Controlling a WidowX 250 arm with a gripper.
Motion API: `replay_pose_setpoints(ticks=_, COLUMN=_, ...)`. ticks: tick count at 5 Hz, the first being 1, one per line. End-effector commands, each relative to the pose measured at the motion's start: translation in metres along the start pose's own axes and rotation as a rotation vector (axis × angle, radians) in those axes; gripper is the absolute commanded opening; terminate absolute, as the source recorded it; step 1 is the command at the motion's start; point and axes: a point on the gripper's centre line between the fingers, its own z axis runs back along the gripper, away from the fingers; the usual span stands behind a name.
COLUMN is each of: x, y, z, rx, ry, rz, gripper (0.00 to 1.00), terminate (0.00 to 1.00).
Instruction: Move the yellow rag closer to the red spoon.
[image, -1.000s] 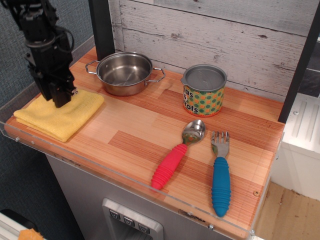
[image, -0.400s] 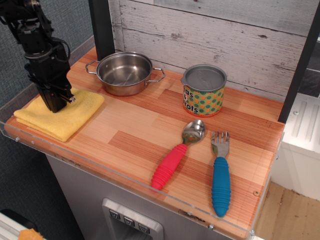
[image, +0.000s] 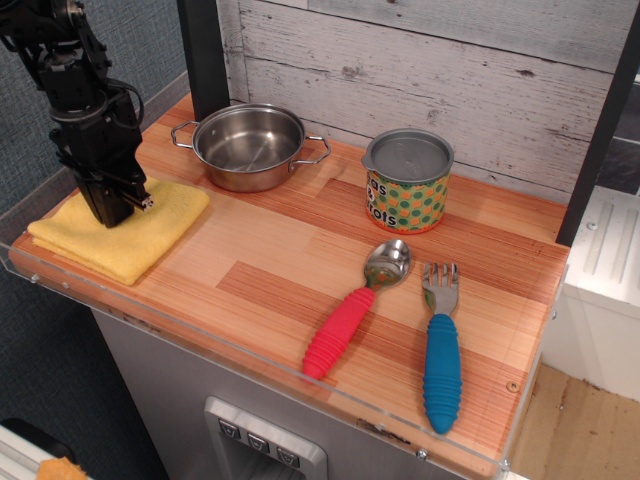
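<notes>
The yellow rag (image: 130, 232) lies folded at the front left corner of the wooden table top. My black gripper (image: 112, 210) stands upright with its fingertips down on the middle of the rag. The fingers read as one dark block, so I cannot tell whether they are pinching the cloth. The red spoon (image: 352, 312) lies at the front right of the table, with its metal bowl pointing to the back and its red-pink handle to the front. The rag and the spoon are far apart.
A steel pot (image: 249, 147) stands behind the rag. A dotted can with a grey lid (image: 407, 182) stands at the back middle. A blue-handled fork (image: 441, 352) lies right of the spoon. A clear rail (image: 200, 335) edges the table front.
The gripper has moved slightly left and down onto the rag's middle, then stayed almost still. The rag, the spoon and the other things have not moved.
</notes>
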Motion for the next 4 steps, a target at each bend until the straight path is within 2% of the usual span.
replay_pose_setpoints(ticks=1, x=0.006, y=-0.024, z=0.025, rx=0.036, ry=-0.031, rz=0.007, gripper=0.00, terminate=0.00)
replay_pose_setpoints(ticks=4, x=0.004, y=-0.058, z=0.020, rx=-0.004, ry=-0.041, rz=0.049, gripper=0.00, terminate=0.00)
